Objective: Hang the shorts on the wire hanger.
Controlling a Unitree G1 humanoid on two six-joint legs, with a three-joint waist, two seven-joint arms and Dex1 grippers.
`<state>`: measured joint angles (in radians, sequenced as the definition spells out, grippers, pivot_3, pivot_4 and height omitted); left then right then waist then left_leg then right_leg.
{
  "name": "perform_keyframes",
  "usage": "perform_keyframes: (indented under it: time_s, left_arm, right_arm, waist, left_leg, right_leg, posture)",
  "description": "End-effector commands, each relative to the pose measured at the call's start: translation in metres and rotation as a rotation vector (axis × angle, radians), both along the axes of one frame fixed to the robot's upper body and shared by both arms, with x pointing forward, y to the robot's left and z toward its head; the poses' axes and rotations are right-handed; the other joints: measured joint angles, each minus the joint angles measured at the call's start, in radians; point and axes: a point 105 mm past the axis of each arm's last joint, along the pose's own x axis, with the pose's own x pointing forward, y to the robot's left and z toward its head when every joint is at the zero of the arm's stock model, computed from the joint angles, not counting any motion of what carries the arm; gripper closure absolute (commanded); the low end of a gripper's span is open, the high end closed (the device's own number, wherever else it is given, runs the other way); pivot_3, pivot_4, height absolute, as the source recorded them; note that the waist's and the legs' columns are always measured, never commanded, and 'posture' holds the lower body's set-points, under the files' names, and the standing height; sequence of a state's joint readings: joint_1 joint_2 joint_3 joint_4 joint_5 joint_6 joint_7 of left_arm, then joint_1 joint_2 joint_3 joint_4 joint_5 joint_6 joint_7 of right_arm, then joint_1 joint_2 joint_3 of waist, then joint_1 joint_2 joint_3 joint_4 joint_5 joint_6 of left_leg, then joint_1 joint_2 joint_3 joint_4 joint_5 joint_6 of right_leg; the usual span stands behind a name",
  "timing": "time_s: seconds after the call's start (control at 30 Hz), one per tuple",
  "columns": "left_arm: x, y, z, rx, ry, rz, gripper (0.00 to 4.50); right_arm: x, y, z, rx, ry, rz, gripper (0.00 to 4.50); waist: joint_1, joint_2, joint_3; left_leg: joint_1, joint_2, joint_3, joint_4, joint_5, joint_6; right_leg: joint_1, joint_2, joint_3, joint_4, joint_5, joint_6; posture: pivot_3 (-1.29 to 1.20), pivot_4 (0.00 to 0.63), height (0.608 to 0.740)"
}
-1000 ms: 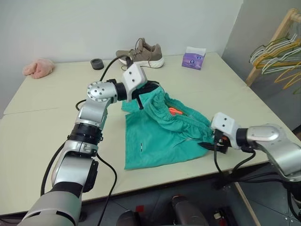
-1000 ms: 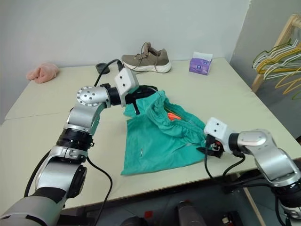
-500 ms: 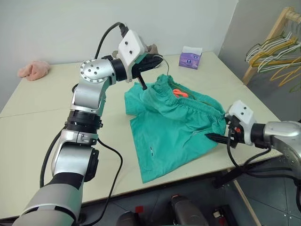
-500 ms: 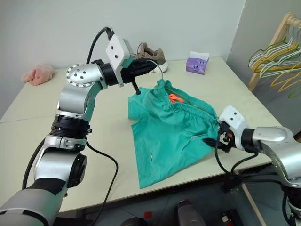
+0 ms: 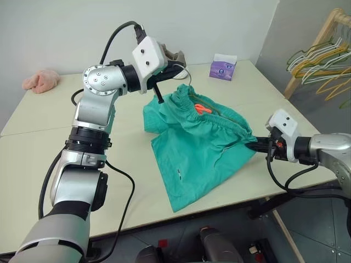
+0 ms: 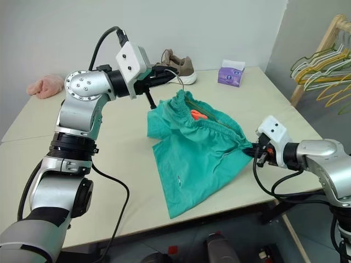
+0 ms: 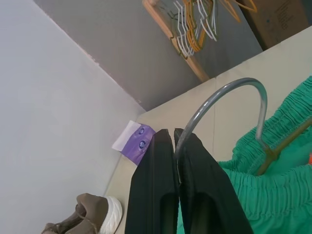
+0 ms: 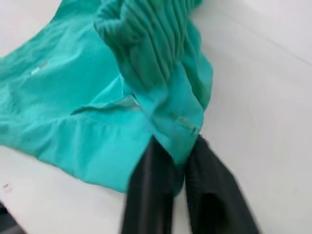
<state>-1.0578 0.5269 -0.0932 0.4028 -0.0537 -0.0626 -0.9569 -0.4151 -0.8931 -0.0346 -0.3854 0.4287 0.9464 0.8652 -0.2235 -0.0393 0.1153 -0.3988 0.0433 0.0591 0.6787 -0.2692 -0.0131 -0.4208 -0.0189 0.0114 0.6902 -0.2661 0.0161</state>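
With the left tool [image 7: 176, 141] pinching the wire hanger [image 7: 229, 105] by its hook and the right tool [image 8: 176, 157] pinching the shorts [image 5: 200, 145] near the tabletop [image 5: 44, 164] right edge, further separation may strip the fabric from either hold.

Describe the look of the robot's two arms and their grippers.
Both arms are silver metal with black ribbed joint rings and loose black cables. Each wrist carries a white boxy camera housing. The left gripper and right gripper each have two slim black fingers.
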Motion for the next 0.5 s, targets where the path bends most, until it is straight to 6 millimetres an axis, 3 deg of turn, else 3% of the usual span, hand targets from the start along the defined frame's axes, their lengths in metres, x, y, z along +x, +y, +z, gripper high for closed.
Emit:
perform_keyframes:
  time_s: [0.03,0.27,0.5]
  left_arm:
    - [-0.003,0.004,0.008,0.038,-0.069,0.007,4.50]
    - [0.001,0.011,0.000,0.125,-0.121,0.040,4.50]
    - [0.000,-0.001,0.001,0.084,-0.105,0.002,4.50]
  right_arm:
    - [0.001,0.000,0.018,0.013,-0.065,0.012,4.48]
    - [-0.007,-0.003,0.039,-0.006,-0.091,0.059,4.48]
    - [-0.002,0.025,0.043,-0.027,-0.150,0.151,4.48]
  waist:
    - [0.000,0.000,0.000]
    - [0.000,0.000,0.000]
    - [-0.003,0.000,0.000]
  left_leg:
    - [0.000,0.000,0.000,0.000,0.000,0.000]
    - [0.000,0.000,0.000,0.000,0.000,0.000]
    - [0.000,0.000,0.000,0.000,0.000,0.000]
  right_leg:
    - [0.000,0.000,0.000,0.000,0.000,0.000]
    - [0.000,0.000,0.000,0.000,0.000,0.000]
    - [0.000,0.000,0.000,0.000,0.000,0.000]
  posture:
    - [-0.26,0.057,0.740]
    - [-0.27,0.058,0.740]
    - [-0.28,0.059,0.740]
